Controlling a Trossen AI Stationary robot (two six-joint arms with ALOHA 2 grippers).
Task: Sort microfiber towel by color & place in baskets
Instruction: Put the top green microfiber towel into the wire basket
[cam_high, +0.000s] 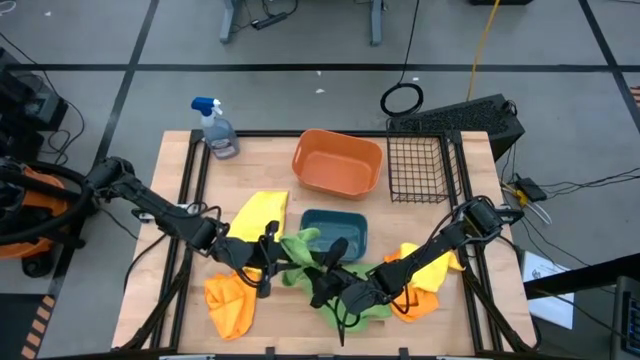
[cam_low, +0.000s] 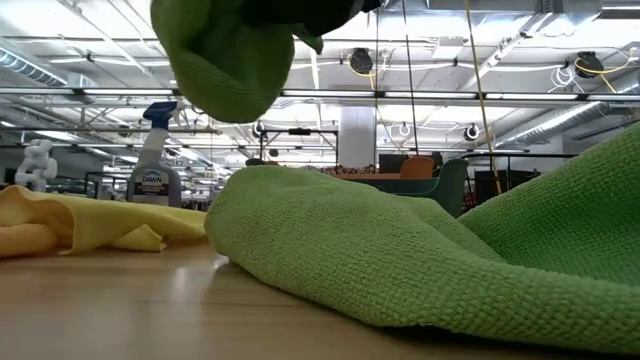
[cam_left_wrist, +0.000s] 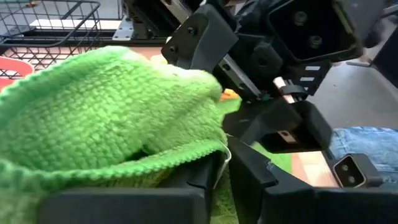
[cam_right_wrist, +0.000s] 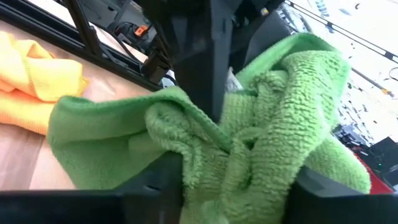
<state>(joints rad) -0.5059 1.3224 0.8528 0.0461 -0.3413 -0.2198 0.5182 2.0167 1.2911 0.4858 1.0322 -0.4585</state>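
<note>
A green microfiber towel (cam_high: 298, 246) hangs bunched above the table's near middle, between my two grippers; the low view shows it lifted (cam_low: 230, 55). My left gripper (cam_high: 272, 258) comes from the left and is shut on it. My right gripper (cam_high: 322, 274) comes from the right and is closing on the same towel. A second green towel (cam_high: 375, 304) lies flat on the table under the right arm. The baskets stand beyond: a teal tray (cam_high: 350, 222), an orange tub (cam_high: 338, 163) and a black wire basket (cam_high: 420, 165). My left gripper pinches the green towel at a hemmed edge (cam_left_wrist: 186, 158) between its two fingers, reaching nearly level from the table's left. The towel bulges up over the fingers, clear of the table. My right gripper has a bunched, many-folded part of the towel (cam_right_wrist: 242, 155) between its two fingers (cam_right_wrist: 149, 186), coming nearly level from the table's right. The towel is clear of the table there.
A yellow towel (cam_high: 260, 214) lies left of the teal tray and an orange towel (cam_high: 230, 300) near the front left. Yellow and orange towels (cam_high: 428, 275) lie under the right arm. A spray bottle (cam_high: 216, 130) stands at the far left.
</note>
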